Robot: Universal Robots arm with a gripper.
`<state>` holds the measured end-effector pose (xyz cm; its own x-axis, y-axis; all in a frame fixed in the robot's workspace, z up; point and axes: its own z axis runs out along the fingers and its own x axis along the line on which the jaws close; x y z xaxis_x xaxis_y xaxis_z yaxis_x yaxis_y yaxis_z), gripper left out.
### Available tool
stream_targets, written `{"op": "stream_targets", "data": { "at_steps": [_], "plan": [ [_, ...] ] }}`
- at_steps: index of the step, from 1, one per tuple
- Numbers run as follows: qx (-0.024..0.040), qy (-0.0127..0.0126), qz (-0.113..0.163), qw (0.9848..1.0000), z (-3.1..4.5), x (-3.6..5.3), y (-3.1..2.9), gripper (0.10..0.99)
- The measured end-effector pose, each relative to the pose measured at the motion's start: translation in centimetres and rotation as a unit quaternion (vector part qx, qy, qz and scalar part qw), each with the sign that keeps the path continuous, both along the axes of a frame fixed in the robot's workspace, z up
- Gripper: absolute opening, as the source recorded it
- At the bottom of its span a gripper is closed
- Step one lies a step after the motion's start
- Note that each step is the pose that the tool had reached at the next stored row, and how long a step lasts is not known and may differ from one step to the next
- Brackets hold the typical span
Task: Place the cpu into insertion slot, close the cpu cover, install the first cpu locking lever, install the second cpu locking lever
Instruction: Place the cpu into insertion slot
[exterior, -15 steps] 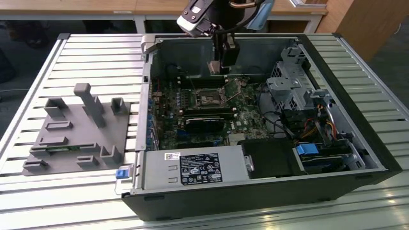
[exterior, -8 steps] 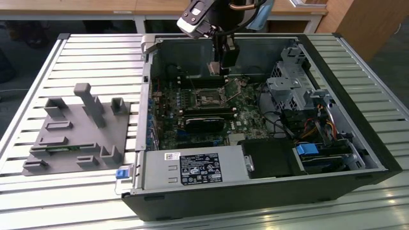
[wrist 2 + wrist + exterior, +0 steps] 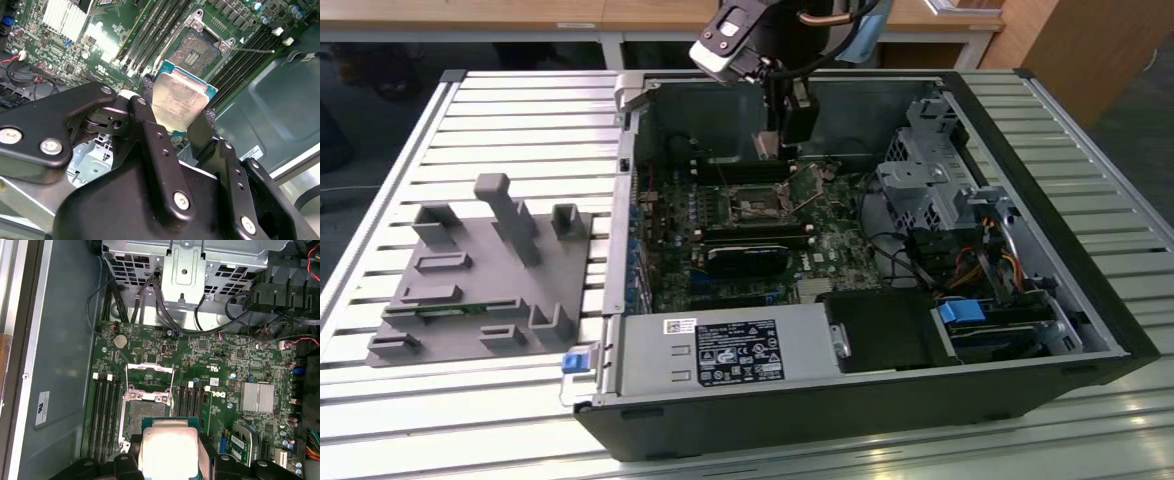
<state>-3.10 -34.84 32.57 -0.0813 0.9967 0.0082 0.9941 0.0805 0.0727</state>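
In both wrist views my gripper [image 3: 180, 107] is shut on the cpu [image 3: 182, 97], a pale silvery square chip with a teal edge, pinched by two black fingers [image 3: 145, 120]. It hangs above the green board, just off the insertion slot [image 3: 200, 47], whose dark square lies bare. In the first wrist view the cpu [image 3: 167, 447] covers one edge of the insertion slot [image 3: 137, 412]. The cpu cover [image 3: 150, 374] stands flipped open beyond it, with thin lever rods [image 3: 172, 385] raised at its sides. In the exterior view the gripper [image 3: 778, 148] hovers inside the case over the slot [image 3: 754, 208].
The open computer case [image 3: 1067, 300] lies on a slatted table. Long black memory slots [image 3: 102, 410] flank the socket. A silvery heatsink block [image 3: 747, 262], power supply [image 3: 720, 352], drive cage [image 3: 934, 180] and loose cables [image 3: 145, 300] crowd the inside. A grey fixture [image 3: 480, 270] sits at the exterior view's left.
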Motion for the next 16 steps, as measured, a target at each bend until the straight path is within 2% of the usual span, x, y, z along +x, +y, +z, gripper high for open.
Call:
{"op": "stream_targets", "data": {
  "at_steps": [16],
  "plan": [
    [0.0, 0.0, 0.0, 1.0, -0.91, 0.0, 0.01, 0.525]
  ]
}}
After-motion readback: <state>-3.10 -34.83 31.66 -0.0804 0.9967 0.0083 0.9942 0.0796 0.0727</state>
